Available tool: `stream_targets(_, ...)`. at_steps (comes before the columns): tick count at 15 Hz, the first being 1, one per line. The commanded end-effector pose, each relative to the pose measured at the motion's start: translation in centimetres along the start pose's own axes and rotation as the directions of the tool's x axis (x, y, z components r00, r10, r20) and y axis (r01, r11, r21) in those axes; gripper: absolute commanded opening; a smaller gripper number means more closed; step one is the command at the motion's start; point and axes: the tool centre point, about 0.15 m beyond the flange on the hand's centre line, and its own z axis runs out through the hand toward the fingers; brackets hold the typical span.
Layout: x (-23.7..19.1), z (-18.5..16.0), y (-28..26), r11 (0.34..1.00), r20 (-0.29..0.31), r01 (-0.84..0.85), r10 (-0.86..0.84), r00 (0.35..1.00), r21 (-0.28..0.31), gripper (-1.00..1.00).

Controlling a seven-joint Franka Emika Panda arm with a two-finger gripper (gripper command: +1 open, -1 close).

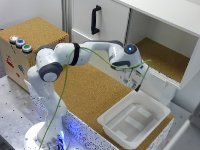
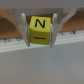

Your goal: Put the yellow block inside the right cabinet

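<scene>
In the wrist view the yellow block (image 2: 41, 29), a small cube with a black "N" on its face, sits between my two white fingers (image 2: 22, 29). My gripper (image 2: 42, 36) is shut on it and holds it off the surface. In the exterior view the gripper (image 1: 136, 82) hangs at the front lower wall of the right cabinet (image 1: 162, 60), a white compartment with a cork-brown floor, just outside its opening. The block itself does not show in the exterior view. A white surface (image 2: 45, 62) fills the wrist view beyond the block, with a brown strip (image 2: 10, 22) behind the fingers.
A shallow white plastic bin (image 1: 131, 119) lies on the cork tabletop (image 1: 95, 92) under and in front of the gripper. The white door panel with a black handle (image 1: 95, 20) stands at the exterior view's left of the cabinet. A cork box with coloured buttons (image 1: 22, 46) stands at the far left.
</scene>
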Motion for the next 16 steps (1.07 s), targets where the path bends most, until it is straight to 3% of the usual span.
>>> stream_targets(1, 5.3, 2.0, -3.4, 0.997, 0.072, 0.014, -0.009, 0.997, -0.081, -1.0)
stream_targets(5, 7.8, 4.7, -4.0, 0.999, 0.08, 0.03, -0.028, 0.996, -0.028, -1.0)
stream_targets(14, 10.7, 8.9, -2.9, 0.994, 0.113, 0.107, -0.104, 0.988, -0.016, -1.0)
stream_targets(15, 10.4, 8.9, -3.0, 0.994, 0.11, 0.111, -0.109, 0.988, -0.021, 1.0)
stream_targets(16, 10.3, 8.6, -3.0, 0.994, 0.106, 0.109, -0.107, 0.989, -0.02, 1.0)
